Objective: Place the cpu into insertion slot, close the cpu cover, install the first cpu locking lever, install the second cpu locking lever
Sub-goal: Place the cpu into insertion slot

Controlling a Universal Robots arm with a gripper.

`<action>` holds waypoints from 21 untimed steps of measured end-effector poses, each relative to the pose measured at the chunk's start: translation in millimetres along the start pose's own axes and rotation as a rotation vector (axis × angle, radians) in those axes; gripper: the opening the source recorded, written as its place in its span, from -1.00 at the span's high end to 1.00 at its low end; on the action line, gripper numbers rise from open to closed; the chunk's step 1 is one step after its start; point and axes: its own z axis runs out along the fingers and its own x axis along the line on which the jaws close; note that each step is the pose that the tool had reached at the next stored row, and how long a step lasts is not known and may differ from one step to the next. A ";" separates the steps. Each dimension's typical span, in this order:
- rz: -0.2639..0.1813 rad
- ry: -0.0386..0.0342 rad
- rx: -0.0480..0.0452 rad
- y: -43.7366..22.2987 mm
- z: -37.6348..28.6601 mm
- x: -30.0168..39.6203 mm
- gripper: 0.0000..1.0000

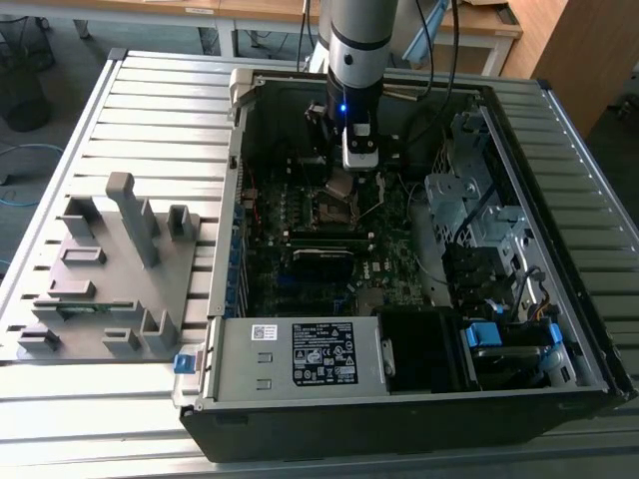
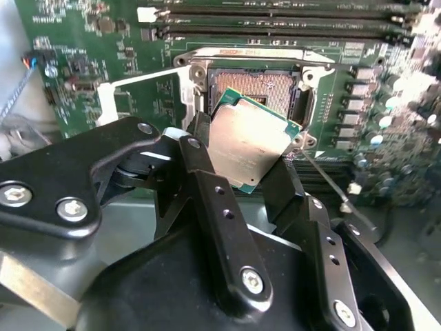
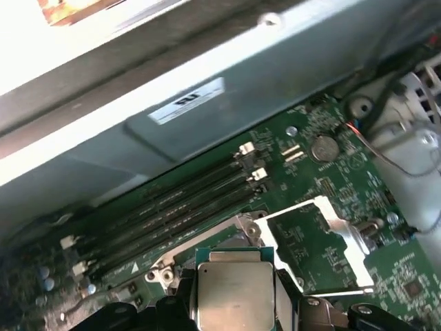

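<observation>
In the exterior view the arm [image 1: 354, 50] reaches straight down into the open computer case [image 1: 399, 424] on the slatted table [image 1: 150, 90], with its gripper [image 1: 346, 180] low over the motherboard [image 1: 379, 269]. In the second wrist view the jaws pinch the cpu [image 2: 249, 141], which is tilted over the bare insertion slot [image 2: 260, 86]. In the first wrist view the cpu cover [image 3: 344, 231] lies open beside the memory slots [image 3: 172, 214].

the cpu [image 2: 251, 141] is a flat square chip with a dull silver-grey top and a green edge; in the second wrist view it's pinched on two opposite sides by the gripper [image 2: 242, 153], tilted, just above the insertion slot [image 2: 265, 86], not seated; the slot's a dark square recess with a silver rim, uncovered; the cpu cover [image 3: 342, 231], a thin silver frame with a square window, is flipped wide open beside the slot
</observation>
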 end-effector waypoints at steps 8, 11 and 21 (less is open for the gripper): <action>0.146 -0.0136 -0.0019 -0.1 1.2 0.0 -0.08; 0.200 -0.0185 -0.0026 -0.2 1.6 0.0 -0.08; 0.360 -0.0333 -0.0048 -0.3 2.5 -0.1 -0.08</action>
